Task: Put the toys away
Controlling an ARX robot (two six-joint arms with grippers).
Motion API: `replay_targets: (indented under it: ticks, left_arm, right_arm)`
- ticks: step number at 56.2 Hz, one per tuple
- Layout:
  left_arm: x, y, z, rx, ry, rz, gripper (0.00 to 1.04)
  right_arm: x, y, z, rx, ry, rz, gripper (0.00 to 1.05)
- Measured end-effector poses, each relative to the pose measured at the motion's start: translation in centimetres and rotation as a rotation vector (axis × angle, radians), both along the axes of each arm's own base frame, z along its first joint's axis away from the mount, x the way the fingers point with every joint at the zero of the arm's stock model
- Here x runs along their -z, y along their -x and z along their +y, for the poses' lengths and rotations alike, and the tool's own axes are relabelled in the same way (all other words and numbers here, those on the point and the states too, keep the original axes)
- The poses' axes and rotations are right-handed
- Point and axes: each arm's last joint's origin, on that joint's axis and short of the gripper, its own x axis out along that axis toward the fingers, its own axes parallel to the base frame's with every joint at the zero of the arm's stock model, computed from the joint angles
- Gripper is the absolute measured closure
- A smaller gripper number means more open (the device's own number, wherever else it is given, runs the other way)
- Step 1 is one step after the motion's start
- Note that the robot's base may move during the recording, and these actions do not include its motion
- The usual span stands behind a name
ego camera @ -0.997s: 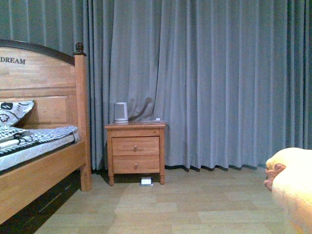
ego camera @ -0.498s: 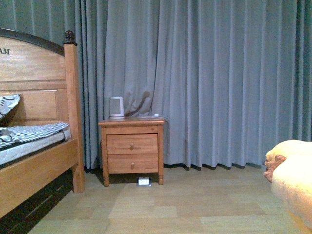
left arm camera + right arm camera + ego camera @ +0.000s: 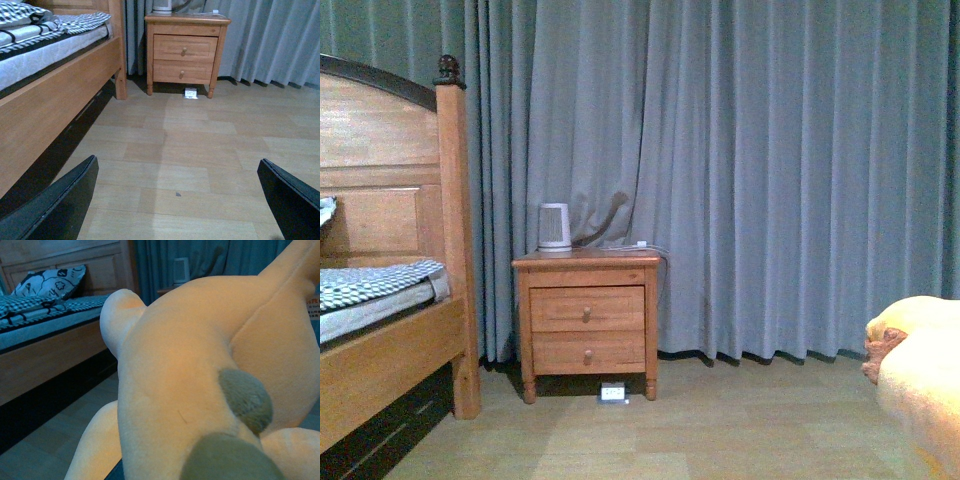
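The plush animal [image 3: 920, 380], soft and orange-yellow with a brown patch, bulges in at the right edge of the front view, held off the floor. It fills the right wrist view as the plush animal [image 3: 190, 370] with dull greenish-brown spots, and my right gripper is shut on it; the fingers are hidden under the fabric. My left gripper [image 3: 182, 200] is open over bare wooden floor, its two dark fingers [image 3: 60, 205] far apart with nothing between them.
A wooden bed [image 3: 380, 340] with patterned bedding stands at the left. A two-drawer nightstand [image 3: 585, 320] carries a small white appliance [image 3: 554, 226], with a little white box [image 3: 612, 393] on the floor beneath. Grey curtains [image 3: 770, 170] cover the back wall.
The front view has moved forward: the nightstand looks larger and the bed slid left in the picture. The plush stays at the right edge.
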Motion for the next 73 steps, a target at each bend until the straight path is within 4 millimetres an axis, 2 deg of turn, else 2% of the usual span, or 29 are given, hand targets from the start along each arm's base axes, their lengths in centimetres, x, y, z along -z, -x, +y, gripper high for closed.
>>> replay_targets:
  ticks: [73]
  left_arm:
    - [0.00,0.00,0.00,0.000,0.000,0.000,0.06]
  right_arm:
    - [0.00,0.00,0.00,0.000,0.000,0.000,0.87]
